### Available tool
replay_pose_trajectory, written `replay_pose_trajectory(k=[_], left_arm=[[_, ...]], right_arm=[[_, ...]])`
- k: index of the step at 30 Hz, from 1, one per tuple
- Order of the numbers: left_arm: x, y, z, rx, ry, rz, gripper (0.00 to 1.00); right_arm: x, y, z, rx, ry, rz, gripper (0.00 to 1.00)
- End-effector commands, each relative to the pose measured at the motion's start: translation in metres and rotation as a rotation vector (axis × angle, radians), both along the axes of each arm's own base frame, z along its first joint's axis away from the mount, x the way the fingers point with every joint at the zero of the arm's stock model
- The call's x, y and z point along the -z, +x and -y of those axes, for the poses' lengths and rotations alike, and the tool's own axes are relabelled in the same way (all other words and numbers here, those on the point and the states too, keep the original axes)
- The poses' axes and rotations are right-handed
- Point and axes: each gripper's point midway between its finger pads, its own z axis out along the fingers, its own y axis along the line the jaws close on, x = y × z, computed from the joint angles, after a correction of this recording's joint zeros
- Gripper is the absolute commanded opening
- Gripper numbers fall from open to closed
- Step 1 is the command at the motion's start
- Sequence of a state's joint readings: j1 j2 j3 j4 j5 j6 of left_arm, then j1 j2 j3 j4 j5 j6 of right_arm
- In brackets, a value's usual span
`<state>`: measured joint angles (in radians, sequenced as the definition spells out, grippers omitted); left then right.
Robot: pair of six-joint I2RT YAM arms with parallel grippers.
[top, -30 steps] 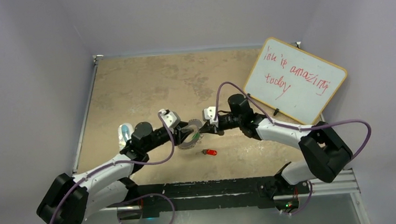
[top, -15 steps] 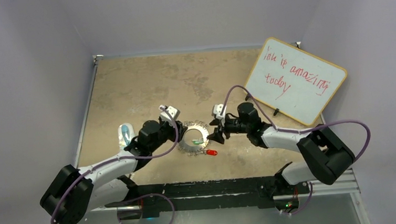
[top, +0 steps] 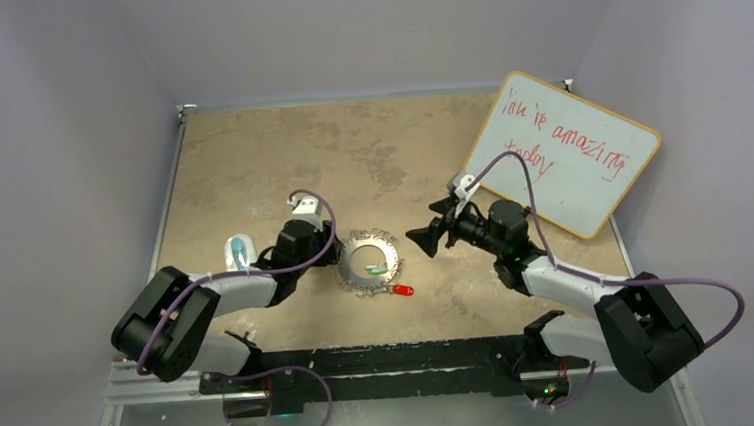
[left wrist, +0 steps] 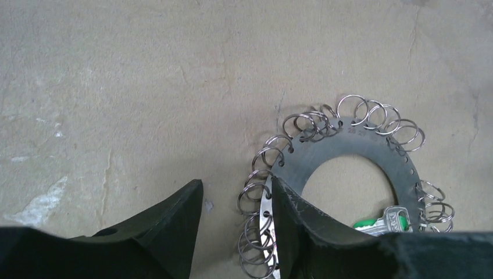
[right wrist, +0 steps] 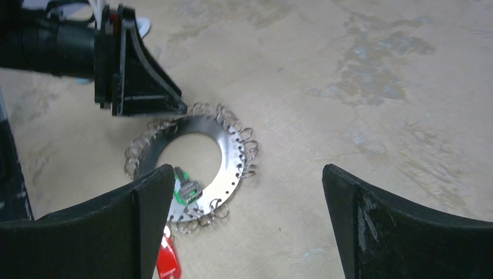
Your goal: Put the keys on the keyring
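- Right gripper [top: 424, 224] is pulled back rightward vs 1 s ago, clear of keyring [top: 392, 257]; jaws spread wide, nothing held.
- Left gripper [left wrist: 235, 186] is set at ring's left rim; jaws part-open, loops [left wrist: 256, 232] seen betw. fingers [left wrist: 174, 226], unclamped.
- Keyring is laid flat on table [top: 249, 162].
- Green-headed key [left wrist: 372, 222] is seen inside ring's opening; threaded or not can't be told.
- Red-headed key [top: 401, 290] is left on table just beside ring.

The upper left of the table [top: 248, 152] is bare, so a gripper can pass there. The whiteboard [top: 561, 150] blocks the upper right. In the middle the keyring [top: 369, 264] lies between the left gripper [top: 335, 260] and the right gripper [top: 425, 238], with a red key [top: 401, 290] just below it
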<state>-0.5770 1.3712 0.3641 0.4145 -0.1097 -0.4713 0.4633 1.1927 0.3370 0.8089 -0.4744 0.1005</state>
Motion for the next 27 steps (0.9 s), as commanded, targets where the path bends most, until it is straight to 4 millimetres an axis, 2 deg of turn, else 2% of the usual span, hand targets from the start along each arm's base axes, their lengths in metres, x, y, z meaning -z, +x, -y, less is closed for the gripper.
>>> replay_pose_trajectory(k=[1, 3, 8, 13, 16, 19, 22, 24, 27], left_arm=[[0.006, 0.006, 0.013, -0.025, -0.101, -0.054, 0.44], [0.008, 0.012, 0.017, -0.023, -0.107, -0.051, 0.41], [0.014, 0.028, 0.030, 0.006, -0.104, -0.055, 0.33], [0.016, 0.027, 0.031, -0.006, -0.123, -0.059, 0.32], [0.014, 0.023, 0.025, -0.024, -0.119, -0.056, 0.32], [0.008, 0.020, 0.014, -0.049, -0.098, -0.035, 0.33], [-0.012, 0.019, 0.004, -0.074, -0.089, 0.026, 0.35], [-0.022, 0.019, -0.005, -0.099, -0.074, 0.060, 0.37], [-0.038, 0.016, -0.016, -0.122, -0.057, 0.110, 0.38]], right_arm=[[-0.029, 0.022, 0.017, 0.194, 0.099, -0.008, 0.99], [-0.032, 0.023, 0.022, 0.225, 0.104, -0.005, 0.99], [-0.025, 0.027, 0.031, 0.308, 0.112, -0.083, 0.99], [0.007, 0.031, 0.026, 0.330, 0.003, -0.320, 0.99], [0.030, 0.015, 0.011, 0.211, -0.054, -0.425, 0.88], [0.041, -0.002, 0.001, 0.152, -0.087, -0.451, 0.89], [0.045, -0.018, -0.013, 0.130, -0.172, -0.442, 0.92], [0.048, -0.031, -0.024, 0.108, -0.220, -0.445, 0.92], [0.055, -0.045, -0.030, 0.114, -0.274, -0.482, 0.89]])
